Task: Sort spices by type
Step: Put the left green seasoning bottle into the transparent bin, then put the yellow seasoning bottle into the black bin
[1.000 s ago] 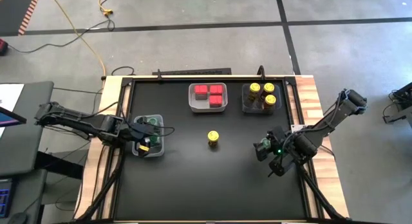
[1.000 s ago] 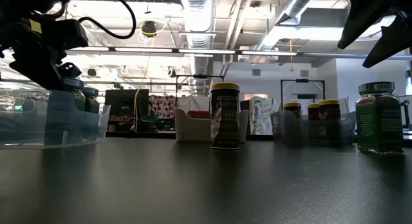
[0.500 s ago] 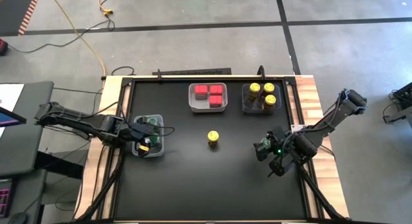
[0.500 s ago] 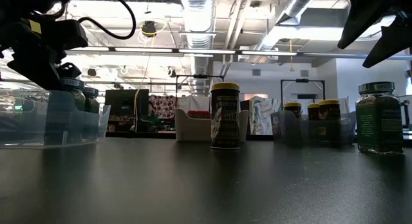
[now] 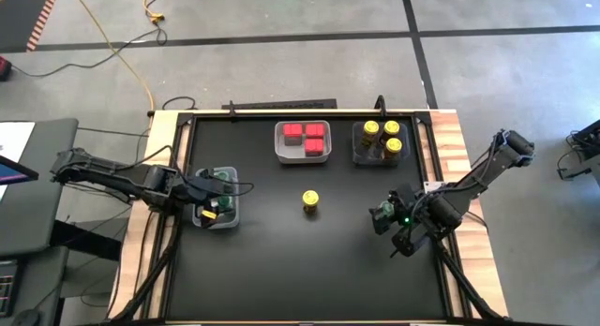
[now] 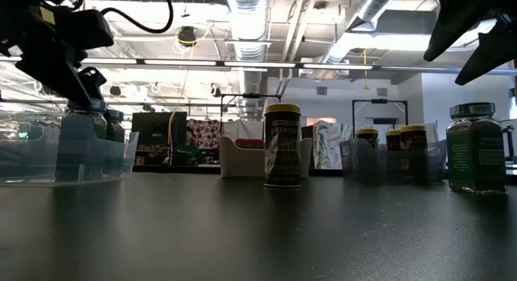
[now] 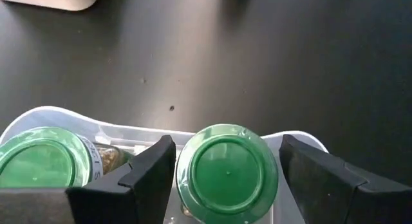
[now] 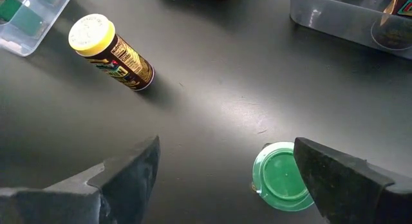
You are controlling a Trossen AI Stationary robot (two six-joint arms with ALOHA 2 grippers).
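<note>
Lifting the left tool (image 7: pixel 226 166) out of the left tray (image 5: pixel 233 188) is where you could go wrong: its fingers stand parted on either side of a green-lidded jar (image 7: pixel 226 172) already set in that tray, and the gaps look slim, so a slanted pull could catch the lid and tip the jar into its green-lidded neighbour (image 7: pixel 40 165). On the right, your right tool (image 8: pixel 225 166) hangs wide open above a loose green-lidded jar (image 8: pixel 282 179) on the right part of the worktop (image 5: pixel 281 279); come down off-centre and a finger could knock it over or skid it away.

Largest first among the containers: the far middle tray (image 5: pixel 303 157) holds the red square-topped boxes (image 5: pixel 303 133). The far right tray (image 5: pixel 359 157) holds the yellow-lidded jars (image 5: pixel 382 136), three by my count. The left tray holds at least two green-lidded jars. One yellow-lidded jar (image 5: pixel 310 200) stands alone mid-worktop, well apart from every tray and not yet sorted.
</note>
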